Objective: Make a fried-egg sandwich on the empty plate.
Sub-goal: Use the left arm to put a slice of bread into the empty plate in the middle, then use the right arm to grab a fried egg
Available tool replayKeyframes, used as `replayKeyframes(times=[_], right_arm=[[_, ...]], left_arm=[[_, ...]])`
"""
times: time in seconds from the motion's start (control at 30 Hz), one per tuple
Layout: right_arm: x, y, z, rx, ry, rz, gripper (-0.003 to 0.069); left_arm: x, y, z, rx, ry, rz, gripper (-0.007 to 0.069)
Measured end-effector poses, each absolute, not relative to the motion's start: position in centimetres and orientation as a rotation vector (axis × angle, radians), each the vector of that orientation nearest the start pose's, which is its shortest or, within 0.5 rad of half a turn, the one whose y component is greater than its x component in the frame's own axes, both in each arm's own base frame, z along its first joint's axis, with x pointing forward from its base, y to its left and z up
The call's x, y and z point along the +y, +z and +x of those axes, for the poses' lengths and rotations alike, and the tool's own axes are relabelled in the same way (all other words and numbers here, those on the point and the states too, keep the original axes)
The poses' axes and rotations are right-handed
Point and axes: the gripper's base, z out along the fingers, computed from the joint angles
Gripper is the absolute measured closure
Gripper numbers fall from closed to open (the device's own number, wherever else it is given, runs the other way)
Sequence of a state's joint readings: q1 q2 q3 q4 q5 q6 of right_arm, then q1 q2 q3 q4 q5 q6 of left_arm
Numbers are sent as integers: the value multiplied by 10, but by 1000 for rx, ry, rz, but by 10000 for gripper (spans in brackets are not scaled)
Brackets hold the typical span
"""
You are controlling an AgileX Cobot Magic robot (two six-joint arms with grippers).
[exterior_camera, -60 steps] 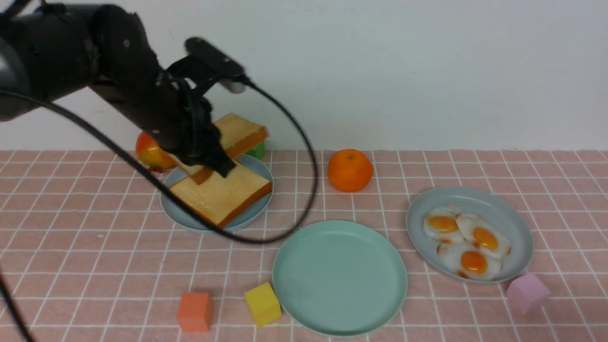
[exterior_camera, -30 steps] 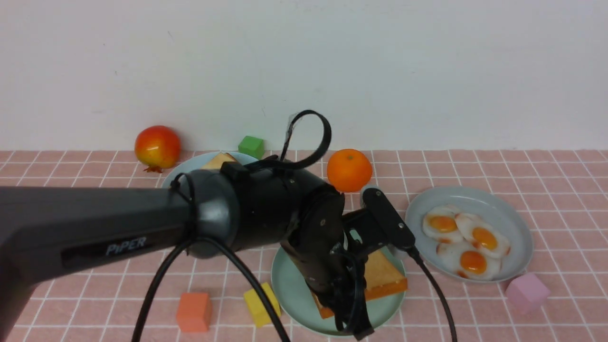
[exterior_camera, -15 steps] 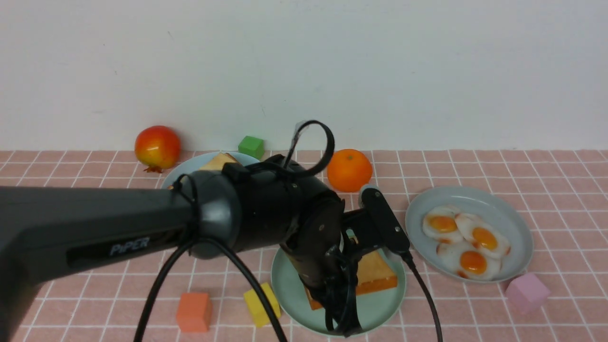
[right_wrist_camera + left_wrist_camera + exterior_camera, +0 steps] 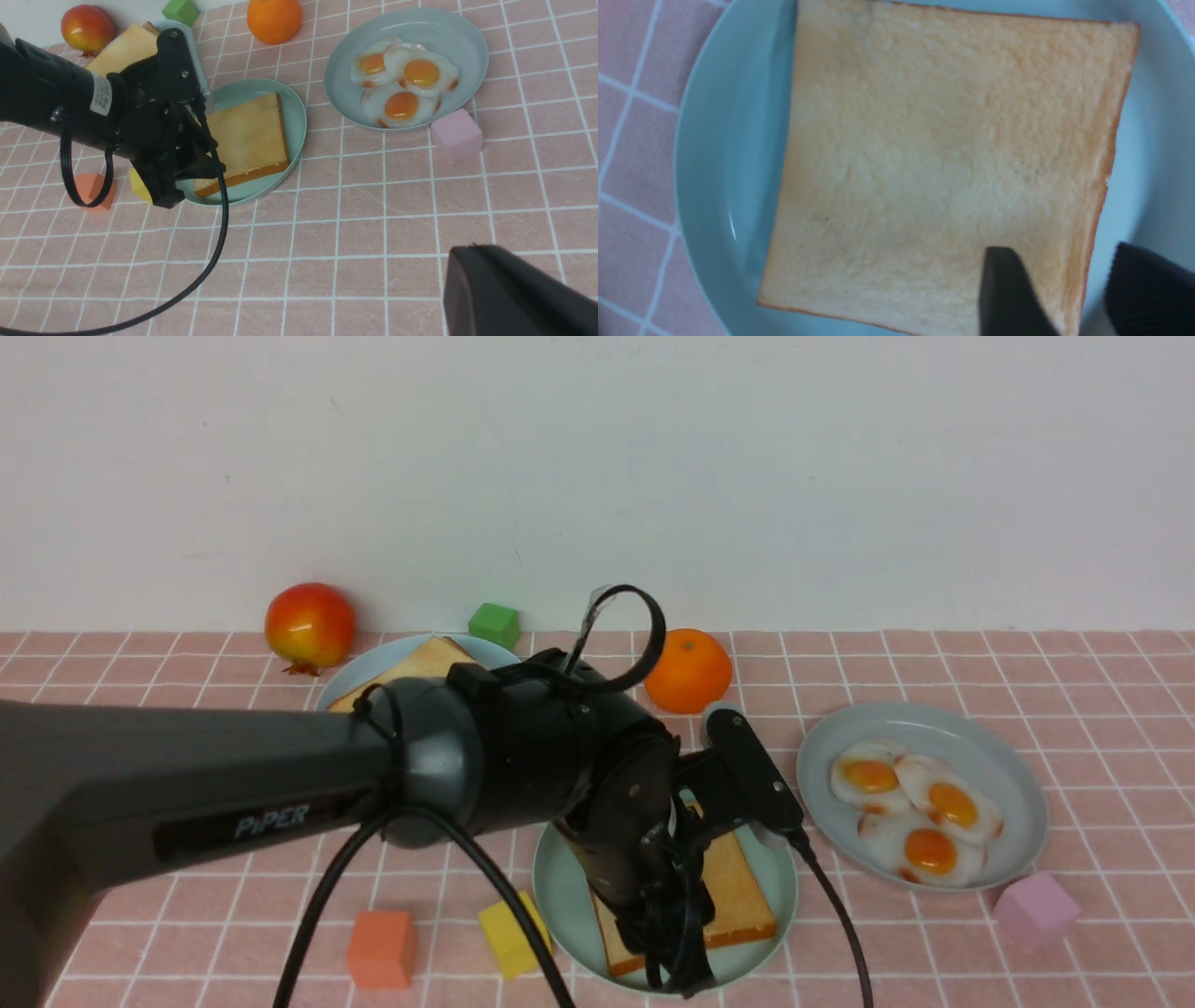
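Note:
One golden toast slice (image 4: 738, 887) lies flat on the mint-green plate (image 4: 563, 896), filling most of the plate (image 4: 719, 163) in the left wrist view. My left gripper (image 4: 677, 980) hangs over the slice's near edge. Its jaws (image 4: 1062, 252) are open, one finger above the toast (image 4: 924, 163) and the other beyond its crust. A second toast slice (image 4: 411, 667) rests on the pale-blue plate behind my arm. Three fried eggs (image 4: 920, 807) lie on the grey-blue plate (image 4: 1018, 775). My right gripper (image 4: 467, 266) is shut, empty, above bare tablecloth.
An orange (image 4: 688, 670), a red-yellow fruit (image 4: 310, 625) and a green cube (image 4: 493, 623) stand at the back. An orange cube (image 4: 381, 947) and a yellow cube (image 4: 512, 933) sit left of the mint plate, and a pink cube (image 4: 1036, 910) by the egg plate.
My left arm carried the toast from the pale-blue plate to the mint-green plate. The slice was tilted in the jaws; now it lies flat and the jaws have opened.

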State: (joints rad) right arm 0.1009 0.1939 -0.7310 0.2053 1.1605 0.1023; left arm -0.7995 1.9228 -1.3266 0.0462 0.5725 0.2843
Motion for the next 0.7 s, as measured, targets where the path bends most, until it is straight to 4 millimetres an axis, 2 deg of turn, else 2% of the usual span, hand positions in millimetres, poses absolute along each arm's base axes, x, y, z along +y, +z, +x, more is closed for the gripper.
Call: replayKeyframes(times=[0.03, 0.1, 0.17, 0.2, 0.27, 0.3, 0.37, 0.4, 0.5, 0.57, 0.6, 0.67, 0.7], right_arm=[[17, 335, -4, 2110, 369, -25, 645], [17, 335, -3, 2111, 371, -25, 644], [19, 335, 1, 2150, 395, -27, 643], [19, 335, 1, 2155, 398, -27, 643], [22, 336, 6, 2210, 419, -32, 643], [24, 336, 16, 2287, 424, -42, 643], [26, 337, 34, 2381, 413, -67, 643], [27, 337, 45, 2423, 405, -80, 643], [30, 336, 73, 2528, 396, -106, 641], [34, 333, 95, 2609, 403, -124, 641], [35, 333, 99, 2623, 405, -128, 641], [44, 330, 130, 2694, 411, -177, 641], [47, 330, 137, 2701, 403, -193, 641]], left_arm=[[-289, 195, 284, 2277, -139, 1360, 208], [-289, 200, 282, 2289, -149, 1333, 181], [-286, 233, 269, 2292, -205, 1233, 164], [-286, 236, 267, 2288, -212, 1227, 167], [-283, 268, 251, 2276, -287, 1137, 202], [-277, 300, 234, 2231, -357, 1078, 270], [-261, 339, 210, 2150, -446, 1013, 375], [-246, 361, 194, 2099, -500, 975, 452], [-204, 395, 157, 1997, -593, 902, 605], [-175, 398, 134, 1960, -630, 875, 612], [-166, 397, 126, 1947, -648, 863, 613], [-128, 393, 94, 1871, -729, 807, 613], [-121, 386, 88, 1859, -744, 795, 613]])
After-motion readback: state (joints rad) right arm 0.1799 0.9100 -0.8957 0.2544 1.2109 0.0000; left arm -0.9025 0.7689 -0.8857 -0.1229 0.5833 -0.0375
